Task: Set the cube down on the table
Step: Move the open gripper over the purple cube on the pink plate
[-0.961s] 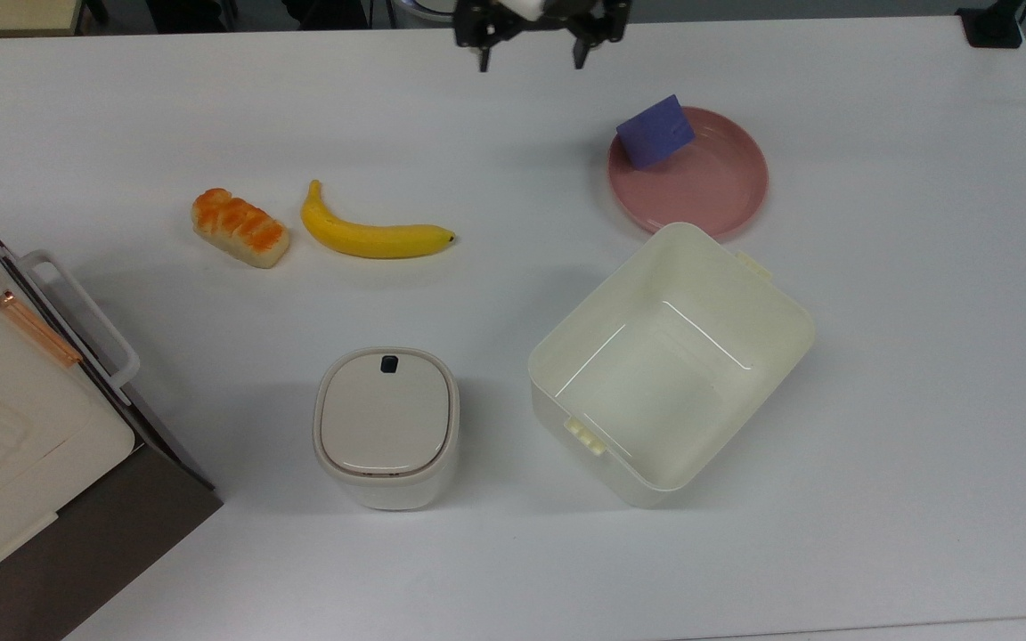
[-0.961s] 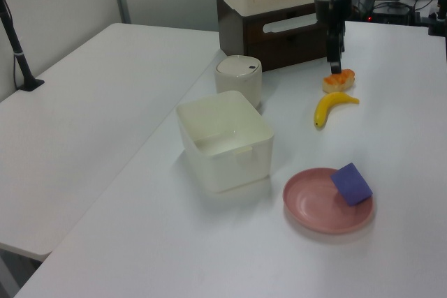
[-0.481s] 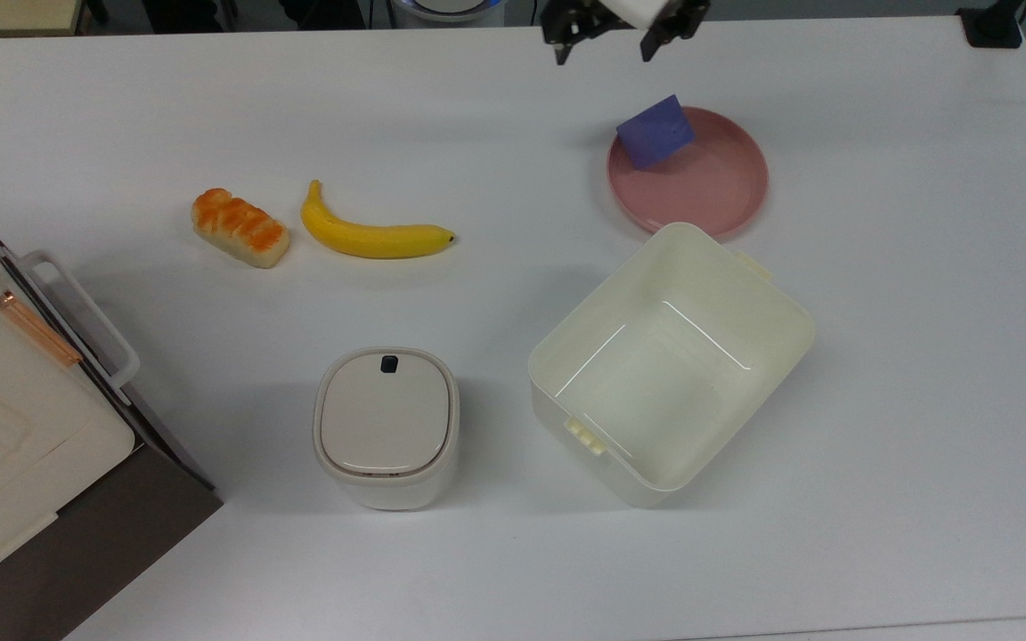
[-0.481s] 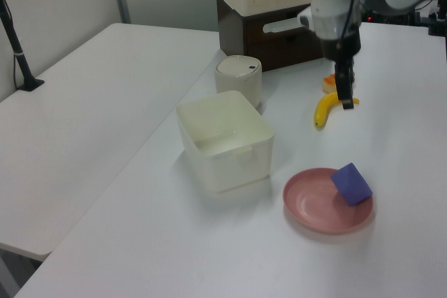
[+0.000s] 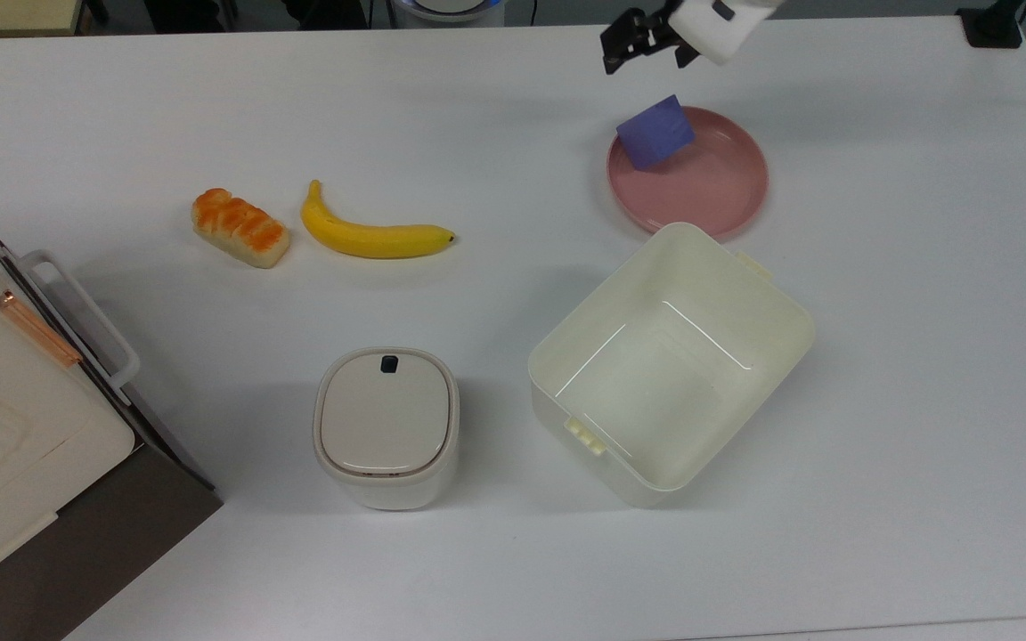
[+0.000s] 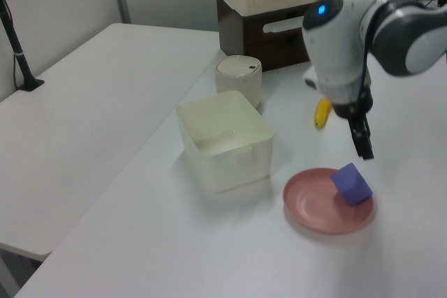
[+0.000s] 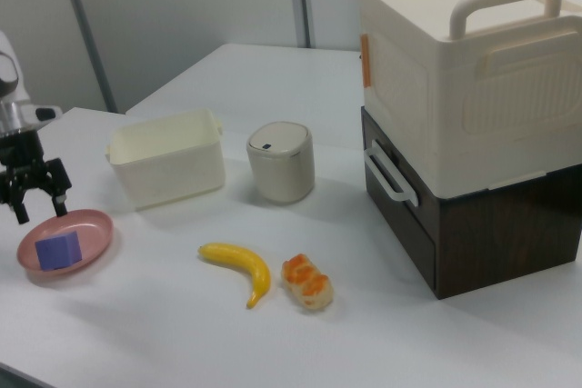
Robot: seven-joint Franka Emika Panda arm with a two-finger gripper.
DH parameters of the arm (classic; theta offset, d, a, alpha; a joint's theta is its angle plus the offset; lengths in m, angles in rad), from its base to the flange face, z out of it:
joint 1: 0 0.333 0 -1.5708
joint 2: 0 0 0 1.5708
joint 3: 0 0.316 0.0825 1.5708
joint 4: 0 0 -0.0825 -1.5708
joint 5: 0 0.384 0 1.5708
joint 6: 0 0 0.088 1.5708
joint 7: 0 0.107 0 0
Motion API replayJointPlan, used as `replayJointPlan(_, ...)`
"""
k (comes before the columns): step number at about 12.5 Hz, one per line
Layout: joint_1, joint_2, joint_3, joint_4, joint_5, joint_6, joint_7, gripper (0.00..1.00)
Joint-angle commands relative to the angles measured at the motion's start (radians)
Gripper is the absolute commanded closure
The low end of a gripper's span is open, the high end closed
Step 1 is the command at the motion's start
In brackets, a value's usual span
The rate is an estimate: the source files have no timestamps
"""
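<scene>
I'm looking at a lab-like test room, white table point(image 5: 210, 107) pushed against a second white table point(image 6: 91, 102), grey partition panels point(image 7: 182, 6) behind, toy banana point(image 5: 375, 233) as prop, robot arm point(image 6: 363, 40) overhead

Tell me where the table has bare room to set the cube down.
The cube sits on the pink plate. The table is bare on the top view's right of the plate and cream bin, and between banana and plate. It is crowded where bin meets plate.

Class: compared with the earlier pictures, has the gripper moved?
Yes. In the top view the gripper has shifted toward the top view's right along the table's far edge, nearing the pink plate holding the cube.
</scene>
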Motion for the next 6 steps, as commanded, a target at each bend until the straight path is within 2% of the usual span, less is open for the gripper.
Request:
replayJointPlan(1, 0.046, 0.062, -0.003, 0.003, -0.044, 0.015, 0.047, 0.0)
replayJointPlan(6, 0.046, 0.121, -0.003, 0.01, -0.089, 0.013, 0.081, 0.0)
